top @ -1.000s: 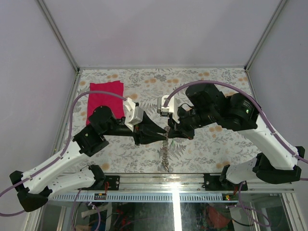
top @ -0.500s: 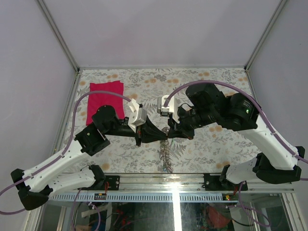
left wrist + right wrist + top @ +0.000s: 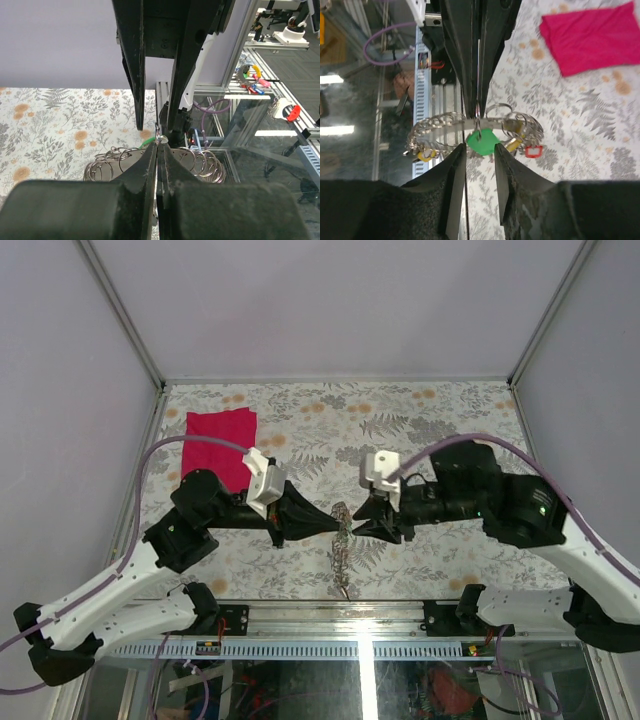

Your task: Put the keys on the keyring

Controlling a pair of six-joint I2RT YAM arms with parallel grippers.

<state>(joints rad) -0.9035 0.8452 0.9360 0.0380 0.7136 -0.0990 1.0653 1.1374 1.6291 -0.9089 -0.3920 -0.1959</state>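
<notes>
Left gripper [image 3: 335, 524]: pressed tight together, tip against tip, no daylight showing in its own wrist view; pinching a small wire loop right at the rim of the keyring.
Right gripper [image 3: 357, 524]: spread, with a clear gap between the fingers and nothing clamped; nose to nose with the left gripper, tips just short of the ring.
Keyring [image 3: 451, 120]: mid-table toward the near edge, caught between the two gripper tips; a flat grey band fringed with many thin wire loops. From above, a line of metal running from the pinch toward the front rail. Hanging clear or resting on the surface? Cannot tell.
Green key [image 3: 481, 141]: dangling from the pinched loop, directly under the left fingertips and squarely in front of the right gripper's gap.
Red key [image 3: 534, 150]: on the rim, out toward the cloth side, near the green one.
Yellow key [image 3: 425, 155]: on the rim's opposite end, well apart from the red.
Red cloth [image 3: 220, 445]: lying flat at the table's far left, well away from the grippers.
Table [image 3: 440, 420]: covered in a fern-and-flower print.
</notes>
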